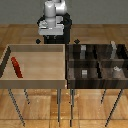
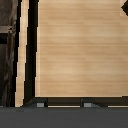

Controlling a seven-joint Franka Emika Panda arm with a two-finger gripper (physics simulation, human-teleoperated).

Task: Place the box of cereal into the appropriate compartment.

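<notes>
Nearest us, the box of cereal (image 1: 17, 67) lies in the tan tray's (image 1: 35, 81) left edge, while we cannot tell our gripper's (image 1: 50, 40) opening.

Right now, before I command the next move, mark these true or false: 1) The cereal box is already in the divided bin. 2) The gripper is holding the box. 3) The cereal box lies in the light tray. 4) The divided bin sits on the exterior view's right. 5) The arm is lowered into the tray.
1) False. The box of cereal lies in the light-tan tray, not in the dark divided bin.
2) False. The box lies on the tray floor, away from the arm; the wrist view shows nothing between the fingertips.
3) True. It is near the tray's wall on the exterior view's left.
4) True.
5) False. The arm stands behind the bins, raised.
</notes>
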